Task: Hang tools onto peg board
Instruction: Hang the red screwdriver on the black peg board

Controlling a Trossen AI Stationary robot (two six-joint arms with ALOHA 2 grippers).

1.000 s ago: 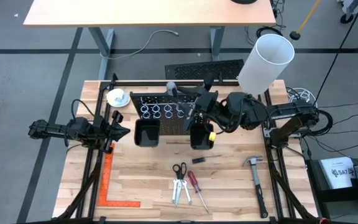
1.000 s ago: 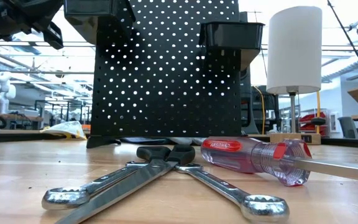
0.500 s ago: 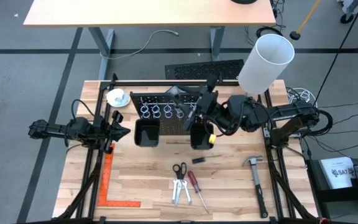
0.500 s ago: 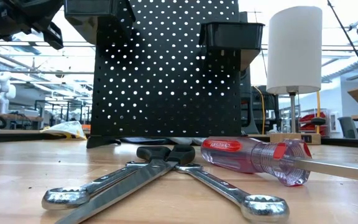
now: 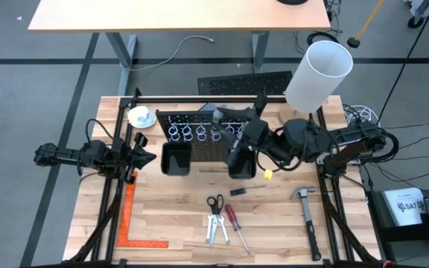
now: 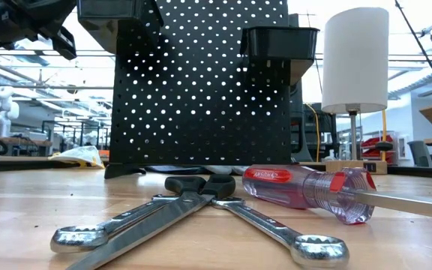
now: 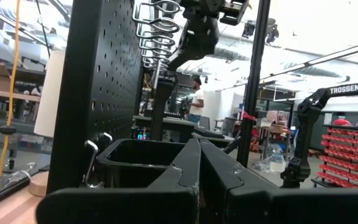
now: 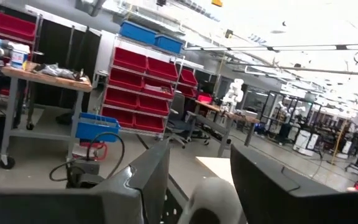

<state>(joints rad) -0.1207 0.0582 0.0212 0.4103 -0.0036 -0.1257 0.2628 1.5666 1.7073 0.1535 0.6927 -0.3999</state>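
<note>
Left gripper [image 5: 141, 157] is parked at the left table edge, fingers pinched together on nothing. Next over, the peg board [image 5: 199, 141] stands at the far middle, and the right gripper [image 5: 233, 145] hovers by its upper part, fingers apart, a grey rounded thing between them. Remaining tools lie near the front: scissors [image 5: 215, 205], wrenches [image 5: 216, 229], red screwdriver [image 5: 234, 219]. All stiff and fairly light I'd guess, bare steel likely slippery, so I'd grab the screwdriver by its handle and the wrenches mid-shank.
</note>
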